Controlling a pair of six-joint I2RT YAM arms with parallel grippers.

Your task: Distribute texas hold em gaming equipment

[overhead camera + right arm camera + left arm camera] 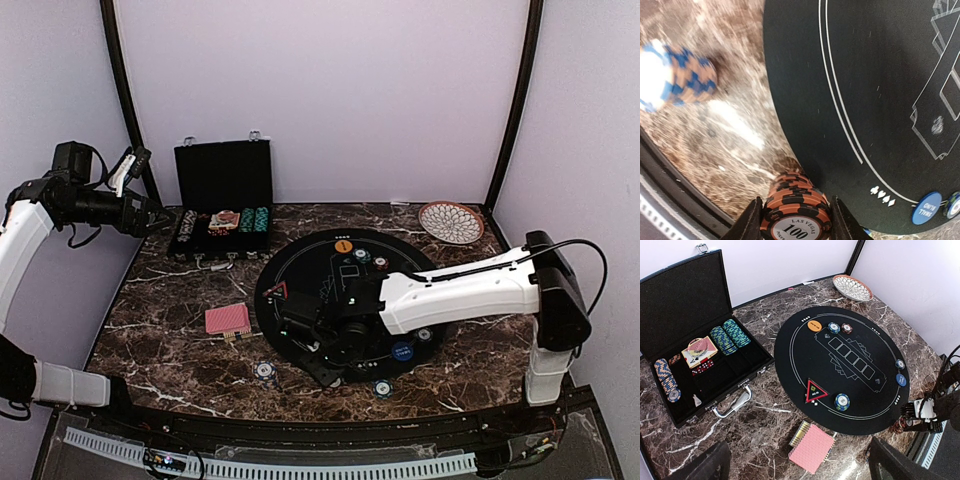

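Right gripper [796, 205] pinches an orange chip stack [790, 189] between its fingers, on the table [735, 130] just beside the mat [865, 100]. If only the upper chips are caught, the stack could shear and spill. Left gripper [799, 452] spread wide.

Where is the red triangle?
In the left wrist view, the red triangle lies on the black mat's left part, beside a striped chip, just above the red-backed cards.
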